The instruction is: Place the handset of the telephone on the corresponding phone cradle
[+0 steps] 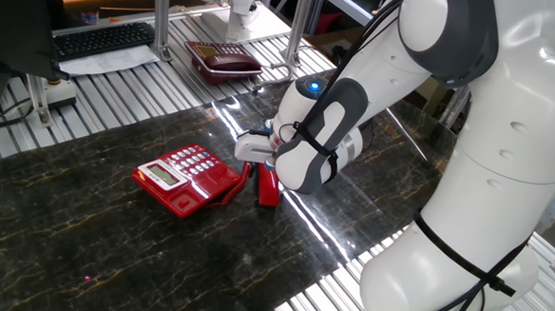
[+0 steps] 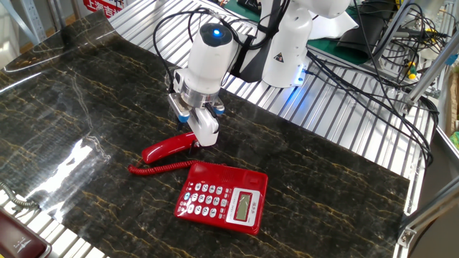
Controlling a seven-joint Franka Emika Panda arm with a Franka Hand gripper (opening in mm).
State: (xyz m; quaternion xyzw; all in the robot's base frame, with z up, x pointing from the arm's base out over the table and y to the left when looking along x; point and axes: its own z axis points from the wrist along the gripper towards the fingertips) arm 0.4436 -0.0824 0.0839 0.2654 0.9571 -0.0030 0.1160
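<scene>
The bright red telephone [image 1: 178, 173] [image 2: 224, 197] lies flat on the dark marble table, keypad up. Its phone cradle [image 1: 209, 188] [image 2: 228, 175] is the bare red strip beside the keypad and has nothing in it. The red handset [image 1: 268, 187] [image 2: 166, 148] lies on the table just beside that strip, its coiled cord [image 2: 159, 168] trailing toward the base. My gripper [image 1: 257, 159] [image 2: 192, 127] is down at table height over the handset's end nearest the arm. Its fingers [image 2: 205, 129] straddle that end with a gap showing, so it looks open.
A dark maroon phone [image 1: 223, 59] [image 2: 17, 244] sits off the marble on the slatted metal bench. A keyboard [image 1: 102, 38] lies at the back left. Metal frame posts [image 1: 161, 23] stand behind, and cables [image 2: 373, 79] hang by the robot base.
</scene>
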